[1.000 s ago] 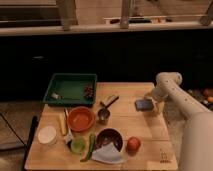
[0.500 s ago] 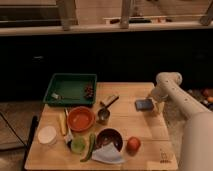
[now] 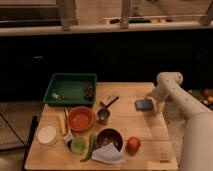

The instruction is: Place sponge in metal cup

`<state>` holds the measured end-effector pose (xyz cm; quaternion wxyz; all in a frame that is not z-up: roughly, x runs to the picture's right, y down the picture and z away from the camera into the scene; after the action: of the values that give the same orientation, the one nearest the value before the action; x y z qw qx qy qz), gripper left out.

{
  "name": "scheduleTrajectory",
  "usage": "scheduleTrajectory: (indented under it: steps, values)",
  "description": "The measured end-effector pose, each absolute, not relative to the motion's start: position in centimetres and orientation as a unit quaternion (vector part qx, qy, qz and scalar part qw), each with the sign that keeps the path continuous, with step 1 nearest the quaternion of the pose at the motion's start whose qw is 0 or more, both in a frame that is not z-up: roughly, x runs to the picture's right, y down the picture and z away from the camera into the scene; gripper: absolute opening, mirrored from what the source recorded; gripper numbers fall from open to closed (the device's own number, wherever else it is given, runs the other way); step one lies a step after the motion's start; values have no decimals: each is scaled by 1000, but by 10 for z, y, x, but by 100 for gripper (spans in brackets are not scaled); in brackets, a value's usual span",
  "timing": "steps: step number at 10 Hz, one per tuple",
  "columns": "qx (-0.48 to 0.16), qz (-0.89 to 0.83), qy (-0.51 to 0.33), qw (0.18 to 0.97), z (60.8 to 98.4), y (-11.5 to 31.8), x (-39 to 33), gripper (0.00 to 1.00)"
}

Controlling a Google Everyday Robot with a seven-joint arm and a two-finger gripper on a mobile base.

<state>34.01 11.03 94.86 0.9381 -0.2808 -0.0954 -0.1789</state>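
Note:
The sponge [image 3: 144, 104] is a dark blue-grey pad lying flat on the wooden table [image 3: 125, 92] at the right. My gripper [image 3: 155, 101] hangs at the end of the white arm right beside the sponge's right edge, low over the table. The metal cup [image 3: 103, 115] stands upright near the table's middle, to the left of the sponge, with a dark-handled utensil [image 3: 109, 102] just behind it.
A green tray [image 3: 70, 88] sits at the back left. An orange bowl [image 3: 80, 118], a dark bowl [image 3: 109, 139], a red-orange fruit [image 3: 133, 144], a white cup [image 3: 47, 135], a green cup [image 3: 78, 145], a green vegetable [image 3: 90, 146] and a white cloth [image 3: 106, 154] fill the front.

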Motion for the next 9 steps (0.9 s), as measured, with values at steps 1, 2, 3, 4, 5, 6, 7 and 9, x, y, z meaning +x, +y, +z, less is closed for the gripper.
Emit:
scheduleTrajectory:
  steps: [1, 2, 3, 4, 5, 6, 7, 9]
  values:
    - [-281, -179, -96, 938, 948, 111, 340, 80]
    - [-278, -187, -93, 937, 944, 112, 335, 80]
    - [-273, -195, -91, 937, 936, 115, 327, 80]
    - [-270, -205, -89, 937, 927, 117, 316, 80]
    - [-266, -214, -88, 936, 921, 116, 306, 80]
    - [-265, -218, -88, 935, 916, 117, 302, 80]
    - [-265, -224, -84, 934, 910, 118, 300, 80]
    - [-266, -229, -84, 933, 910, 118, 291, 80]
